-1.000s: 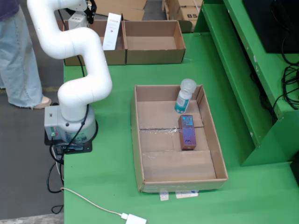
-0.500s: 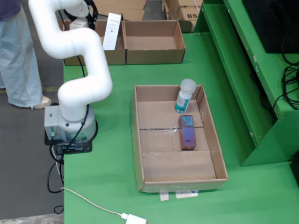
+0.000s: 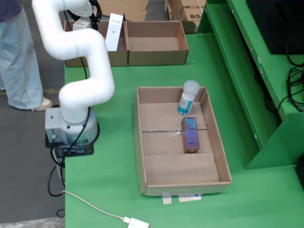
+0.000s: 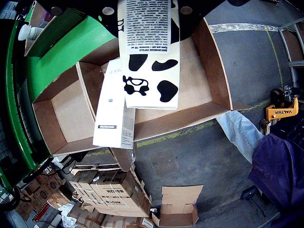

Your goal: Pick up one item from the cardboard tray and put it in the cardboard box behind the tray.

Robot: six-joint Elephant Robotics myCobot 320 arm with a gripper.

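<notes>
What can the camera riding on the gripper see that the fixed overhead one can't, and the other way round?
Only the gripper view shows a cow-patterned carton hanging under the gripper, plus stacked cartons on the floor below.

Only the fixed view shows the whole cardboard tray holding a bottle and a purple box, and the arm's base.

Both show the tall white box leaning upright in the cardboard box, the empty box beside it, and a bystander's jeans.
</notes>
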